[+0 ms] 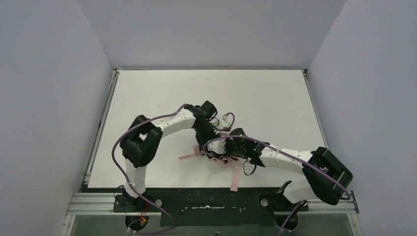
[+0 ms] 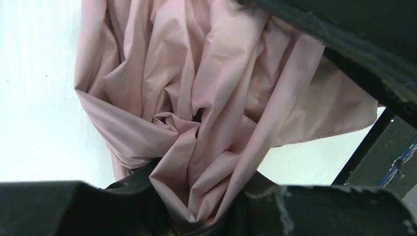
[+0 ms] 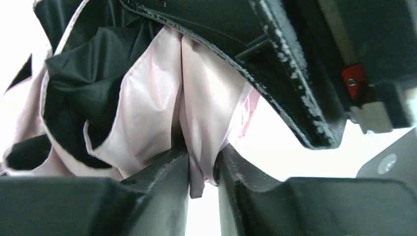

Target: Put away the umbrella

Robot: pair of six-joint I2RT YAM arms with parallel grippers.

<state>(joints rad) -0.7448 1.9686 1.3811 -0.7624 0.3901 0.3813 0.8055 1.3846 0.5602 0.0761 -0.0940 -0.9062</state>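
Near the table's (image 1: 255, 98) front edge, between both arms, the umbrella (image 2: 196, 98) lies crumpled; the left gripper (image 2: 196, 222) clamps narrowly on bunched pink fabric; the right gripper (image 3: 202, 179) pinches another fold.

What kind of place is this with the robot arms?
Probably a lab's robot test booth: a white table, plain grey walls on three sides, and a left arm and right arm bolted at its near edge, holding a pink umbrella.
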